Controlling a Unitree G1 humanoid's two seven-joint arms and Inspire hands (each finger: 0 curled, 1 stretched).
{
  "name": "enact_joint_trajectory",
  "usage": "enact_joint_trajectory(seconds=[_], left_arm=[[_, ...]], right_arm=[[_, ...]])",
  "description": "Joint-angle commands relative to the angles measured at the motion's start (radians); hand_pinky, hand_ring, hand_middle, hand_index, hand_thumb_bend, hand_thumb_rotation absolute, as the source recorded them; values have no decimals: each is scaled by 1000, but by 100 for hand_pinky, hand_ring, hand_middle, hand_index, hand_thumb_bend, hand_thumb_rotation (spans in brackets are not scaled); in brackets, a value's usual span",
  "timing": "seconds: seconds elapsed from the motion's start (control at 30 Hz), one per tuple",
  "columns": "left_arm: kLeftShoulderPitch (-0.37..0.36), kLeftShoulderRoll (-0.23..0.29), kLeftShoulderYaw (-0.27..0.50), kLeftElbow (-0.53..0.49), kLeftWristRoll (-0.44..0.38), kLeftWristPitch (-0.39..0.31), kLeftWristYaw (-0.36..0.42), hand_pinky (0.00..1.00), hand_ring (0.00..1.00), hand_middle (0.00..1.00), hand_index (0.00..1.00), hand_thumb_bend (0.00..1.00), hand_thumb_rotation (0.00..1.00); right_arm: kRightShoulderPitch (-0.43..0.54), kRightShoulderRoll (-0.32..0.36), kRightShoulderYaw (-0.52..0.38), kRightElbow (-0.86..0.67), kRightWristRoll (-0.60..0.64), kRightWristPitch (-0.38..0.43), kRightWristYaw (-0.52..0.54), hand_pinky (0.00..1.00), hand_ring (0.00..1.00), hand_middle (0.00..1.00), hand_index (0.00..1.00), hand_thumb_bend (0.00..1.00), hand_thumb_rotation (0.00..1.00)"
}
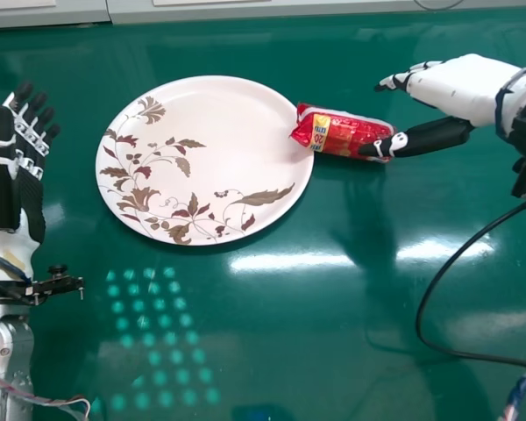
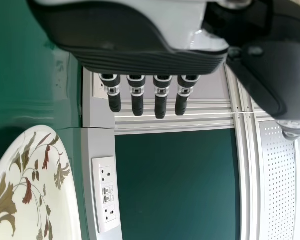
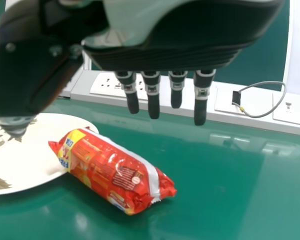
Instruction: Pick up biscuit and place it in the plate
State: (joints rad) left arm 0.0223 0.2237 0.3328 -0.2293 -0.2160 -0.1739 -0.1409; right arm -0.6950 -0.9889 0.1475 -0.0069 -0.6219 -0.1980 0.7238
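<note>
The glossy red, tube-shaped biscuit packet (image 1: 346, 133), yellow-labelled toward one end, lies near the smooth green bench's (image 1: 307, 368) far edge, that end at the round white floral plate's (image 1: 219, 123) rim; my left hand (image 1: 28, 167) and right hand (image 1: 460, 86) have released fingers.

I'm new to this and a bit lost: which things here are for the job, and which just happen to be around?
For the job:
- red biscuit packet
- plate
- right hand

Just around:
- wall sockets
- black cable

A glossy green table (image 1: 289, 351) meets pale trunking (image 2: 98, 145) with white sockets (image 2: 106, 195) and a grey cable (image 3: 284, 95).
</note>
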Motion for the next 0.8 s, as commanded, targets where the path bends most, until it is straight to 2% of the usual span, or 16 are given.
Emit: enact_joint_trajectory(seconds=[0.0, 0.3, 0.77], left_arm=[[12, 10, 12, -3, 1, -17, -5, 100, 100, 100, 100, 98, 78], [24, 11, 14, -26, -1, -7, -1, 100, 100, 100, 100, 99, 77], [27, 11, 12, -39, 8, 9, 11, 100, 100, 100, 100, 100, 78]], right_arm=[[2, 10, 11, 20, -2, -16, -16, 82, 89, 96, 100, 100, 60], [-14, 41, 42, 83, -38, -44, -50, 84, 93, 96, 99, 100, 58], [-88, 114, 115, 256, -91, -90, -108, 82, 90, 95, 100, 100, 59]])
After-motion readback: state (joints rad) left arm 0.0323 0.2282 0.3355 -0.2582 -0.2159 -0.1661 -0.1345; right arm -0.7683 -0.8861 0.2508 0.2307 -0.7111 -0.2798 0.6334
